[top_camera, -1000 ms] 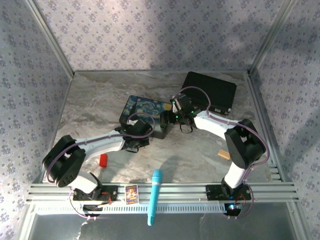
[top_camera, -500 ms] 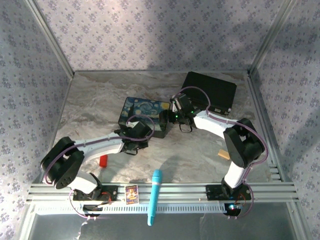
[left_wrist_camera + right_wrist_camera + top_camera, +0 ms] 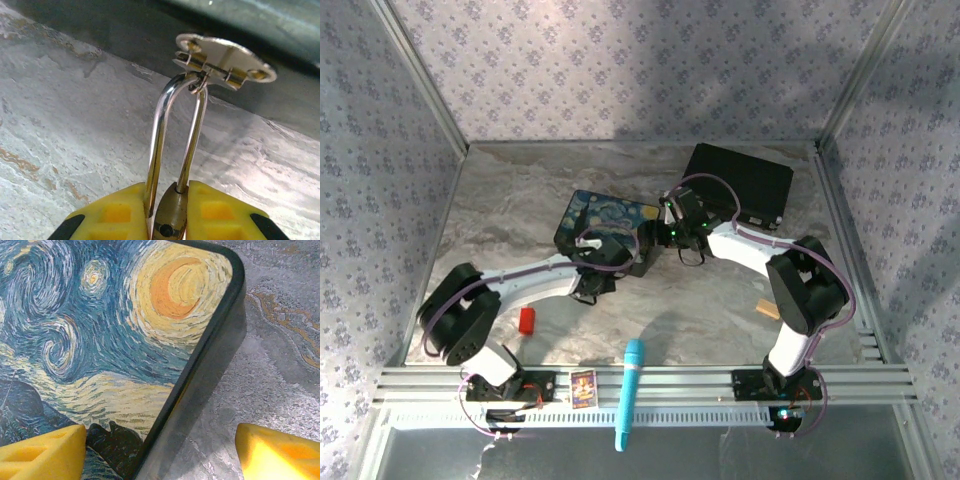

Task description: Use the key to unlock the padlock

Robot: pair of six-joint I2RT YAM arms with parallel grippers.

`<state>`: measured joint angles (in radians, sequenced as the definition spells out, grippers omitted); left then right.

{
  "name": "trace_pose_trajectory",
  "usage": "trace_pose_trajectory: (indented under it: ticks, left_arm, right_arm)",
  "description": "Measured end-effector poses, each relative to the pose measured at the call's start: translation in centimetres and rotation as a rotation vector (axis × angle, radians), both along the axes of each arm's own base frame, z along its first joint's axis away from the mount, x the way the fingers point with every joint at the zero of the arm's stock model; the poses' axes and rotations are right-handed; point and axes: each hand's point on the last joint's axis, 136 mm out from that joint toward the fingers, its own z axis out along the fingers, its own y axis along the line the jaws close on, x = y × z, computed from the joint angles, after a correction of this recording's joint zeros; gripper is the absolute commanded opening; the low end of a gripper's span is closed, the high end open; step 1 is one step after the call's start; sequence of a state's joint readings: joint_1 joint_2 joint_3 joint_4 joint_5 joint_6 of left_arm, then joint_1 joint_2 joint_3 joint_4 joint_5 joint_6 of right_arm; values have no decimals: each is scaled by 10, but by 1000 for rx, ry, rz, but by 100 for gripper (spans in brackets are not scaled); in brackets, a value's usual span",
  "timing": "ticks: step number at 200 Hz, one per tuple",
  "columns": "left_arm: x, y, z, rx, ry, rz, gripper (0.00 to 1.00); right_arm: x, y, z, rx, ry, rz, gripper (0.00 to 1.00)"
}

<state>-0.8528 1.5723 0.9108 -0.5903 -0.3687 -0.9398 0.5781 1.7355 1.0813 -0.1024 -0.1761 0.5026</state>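
My left gripper (image 3: 170, 192) is shut on the small brass padlock (image 3: 172, 216). Its yellow fingers (image 3: 112, 212) press both sides of the body. The silver shackle (image 3: 161, 125) rises from the body and hooks through the metal hasp (image 3: 225, 56) on the tin's front wall. The shackle's right leg enters the body, while its left leg ends free beside it. In the top view the left gripper (image 3: 603, 265) is at the near edge of the starry-night tin (image 3: 605, 213). My right gripper (image 3: 160, 445) stands open astride the tin's corner (image 3: 210, 335). The key is out of view.
A black case (image 3: 740, 183) lies at the back right. A red block (image 3: 527, 319) sits near the left arm and a tan block (image 3: 767, 309) by the right arm. A teal pen (image 3: 630, 392) and a small card (image 3: 582, 388) rest on the front rail.
My left arm has swung its elbow and wrist forward and to the right, closer against the tin's near edge. The right arm has hardly moved.
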Motion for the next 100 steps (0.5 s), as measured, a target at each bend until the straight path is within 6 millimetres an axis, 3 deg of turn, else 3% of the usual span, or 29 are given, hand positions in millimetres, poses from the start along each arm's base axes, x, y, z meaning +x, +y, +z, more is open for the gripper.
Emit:
trace_pose_trajectory:
  ticks: [100]
  left_arm:
    - [2, 1, -5, 211, -52, -12, 25]
  right_arm:
    - [1, 1, -1, 11, 3, -2, 77]
